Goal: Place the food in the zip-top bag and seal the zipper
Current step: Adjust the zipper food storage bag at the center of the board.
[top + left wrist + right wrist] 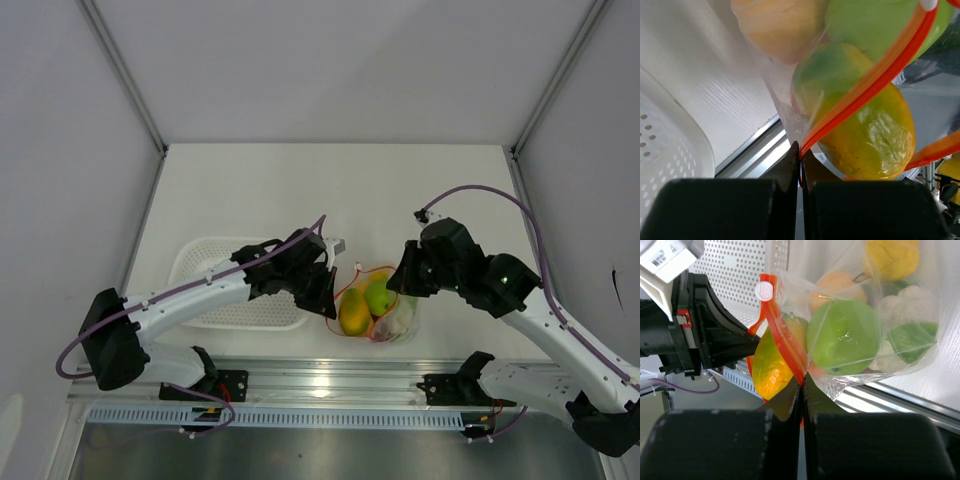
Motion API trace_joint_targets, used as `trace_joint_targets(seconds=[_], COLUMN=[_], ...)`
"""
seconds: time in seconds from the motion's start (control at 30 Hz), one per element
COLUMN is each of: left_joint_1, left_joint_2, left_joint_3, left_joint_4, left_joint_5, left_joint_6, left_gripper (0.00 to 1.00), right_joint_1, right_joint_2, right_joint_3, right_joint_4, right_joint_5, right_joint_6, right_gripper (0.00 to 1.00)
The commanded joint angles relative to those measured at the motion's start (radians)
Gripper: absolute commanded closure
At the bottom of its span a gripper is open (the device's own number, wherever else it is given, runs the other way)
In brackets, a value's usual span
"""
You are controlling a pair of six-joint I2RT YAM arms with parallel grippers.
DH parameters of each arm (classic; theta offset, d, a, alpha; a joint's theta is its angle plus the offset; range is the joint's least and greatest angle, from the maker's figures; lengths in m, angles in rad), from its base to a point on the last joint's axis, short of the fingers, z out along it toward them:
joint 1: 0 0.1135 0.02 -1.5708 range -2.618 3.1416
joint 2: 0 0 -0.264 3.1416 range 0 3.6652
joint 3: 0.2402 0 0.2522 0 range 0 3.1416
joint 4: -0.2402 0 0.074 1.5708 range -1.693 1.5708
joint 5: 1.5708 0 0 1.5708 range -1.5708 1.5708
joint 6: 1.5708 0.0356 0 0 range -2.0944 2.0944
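The clear zip-top bag (392, 318) hangs between my two grippers near the table's front edge, holding the food: a yellow-orange mango-like fruit (353, 312), a green fruit (379, 296), and in the right wrist view a white cauliflower lump (900, 307) and a yellow fruit (891, 257). My left gripper (328, 302) is shut on the red-orange zipper (865, 82) at the bag's left end. My right gripper (398, 282) is shut on the zipper (785, 345) at the other end. A white slider tab (764, 290) sits on the strip. The mouth gapes open.
The white slotted basket (235, 290) lies left of the bag, under my left arm. The metal rail (330, 378) runs along the table's front edge just below the bag. Grey walls enclose the table on three sides.
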Motion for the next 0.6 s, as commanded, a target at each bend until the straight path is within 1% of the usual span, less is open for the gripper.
trace_joint_targets(seconds=[0.0, 0.13, 0.17, 0.23, 0.27, 0.3, 0.37, 0.43, 0.47, 0.5, 0.53, 0.57], left_joint_1=[-0.009, -0.009, -0.009, -0.009, -0.009, -0.010, -0.015, -0.018, -0.018, -0.017, -0.017, -0.017], left_joint_2=[0.008, 0.037, 0.037, 0.034, 0.034, 0.029, 0.017, 0.003, 0.003, 0.011, 0.036, 0.055], left_joint_3=[0.036, 0.232, 0.298, 0.361, 0.433, 0.449, 0.449, 0.400, 0.353, 0.311, 0.290, 0.224], left_joint_4=[0.032, -0.041, -0.052, -0.080, -0.085, -0.085, -0.071, -0.048, -0.020, -0.020, -0.017, 0.009], left_joint_5=[0.050, 0.096, 0.102, 0.130, 0.148, 0.170, 0.203, 0.220, 0.217, 0.205, 0.188, 0.182], left_joint_6=[0.003, 0.057, 0.065, 0.062, 0.054, 0.046, 0.021, 0.010, 0.000, -0.001, 0.002, 0.003], left_gripper=[0.99, 0.99, 0.99, 0.99, 0.99, 0.99, 1.00, 0.99, 0.99, 0.99, 1.00, 0.99], right_joint_1=[-0.003, -0.029, -0.032, -0.036, -0.036, -0.034, -0.034, -0.034, -0.036, -0.037, -0.042, -0.045], right_joint_2=[0.011, 0.040, 0.041, 0.046, 0.047, 0.044, 0.018, -0.012, -0.041, -0.052, -0.057, -0.054], right_joint_3=[0.059, 0.129, 0.183, 0.244, 0.308, 0.336, 0.364, 0.326, 0.291, 0.206, 0.159, 0.110], right_joint_4=[0.027, -0.058, -0.078, -0.152, -0.175, -0.196, -0.223, -0.183, -0.160, -0.132, -0.082, -0.051], right_joint_5=[0.053, 0.130, 0.171, 0.214, 0.226, 0.232, 0.228, 0.199, 0.187, 0.174, 0.153, 0.138], right_joint_6=[-0.013, -0.071, -0.081, -0.091, -0.094, -0.093, -0.075, -0.058, -0.052, -0.042, -0.038, -0.038], right_gripper=[1.00, 1.00, 1.00, 1.00, 1.00, 1.00, 1.00, 1.00, 1.00, 1.00, 1.00, 1.00])
